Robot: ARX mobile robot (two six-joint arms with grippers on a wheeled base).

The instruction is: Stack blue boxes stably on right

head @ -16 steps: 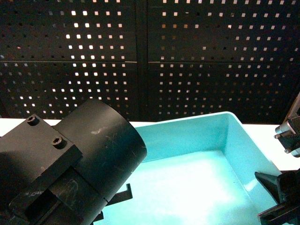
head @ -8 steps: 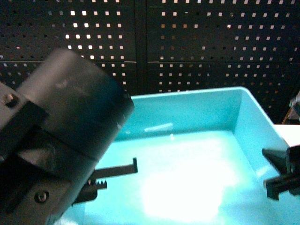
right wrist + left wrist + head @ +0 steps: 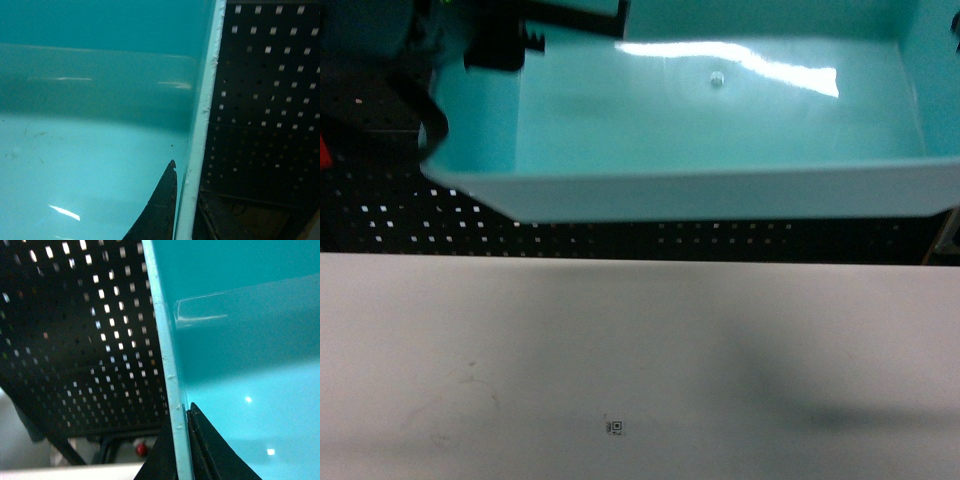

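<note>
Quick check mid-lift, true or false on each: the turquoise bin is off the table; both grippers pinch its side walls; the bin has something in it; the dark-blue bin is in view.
1. The turquoise bin is held above the white table. True.
2. The left gripper and right gripper each clamp a side wall. True.
3. The bin holds cargo. False: its inside looks empty.
4. The dark-blue bin is in view. False: no view shows it.
</note>
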